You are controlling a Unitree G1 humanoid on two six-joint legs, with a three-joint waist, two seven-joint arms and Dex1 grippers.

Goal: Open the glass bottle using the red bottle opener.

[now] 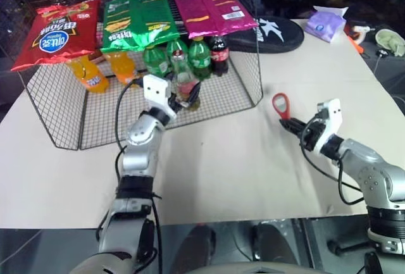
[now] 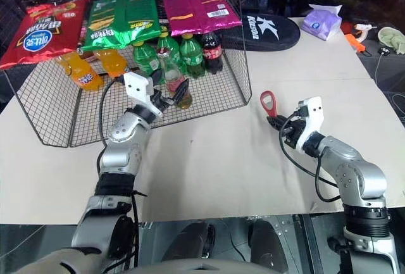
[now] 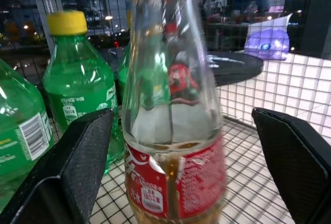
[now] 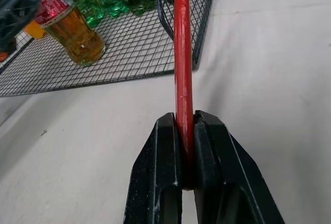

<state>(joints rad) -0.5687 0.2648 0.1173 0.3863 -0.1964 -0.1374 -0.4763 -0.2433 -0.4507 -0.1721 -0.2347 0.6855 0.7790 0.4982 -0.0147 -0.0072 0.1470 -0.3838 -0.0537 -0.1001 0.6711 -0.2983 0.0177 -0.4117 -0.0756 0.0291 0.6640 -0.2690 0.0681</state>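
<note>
Nearest to the robot, the right gripper was clamped tight on the slim handle of the red bottle opener, holding it up over the bare table with the ring head pointing away and upward. The opener looked thin, stiff and light; gripped that far down the handle it offered good leverage, though so narrow a strip could have twisted between the pads under prying load.

Further off, the left gripper had its fingers wide apart on either side of the glass bottle, touching neither side as far as could be seen. The bottle stood upright on the floor of the wire basket, near its open front edge, just in front of the green soda bottles. It looked hard, smooth and breakable, heavy low down where the amber drink sat, so the labelled waist seemed the sensible place to grip, firmly, since bare glass would slip and the neck had to stay free for the opener.

In the left wrist view the bottle's top was cut off, so the cap could not be checked there; in the head views it was too small to judge. The opener's head was likewise cut off in the right wrist view. Beyond, snack bags lay across the basket's top.
</note>
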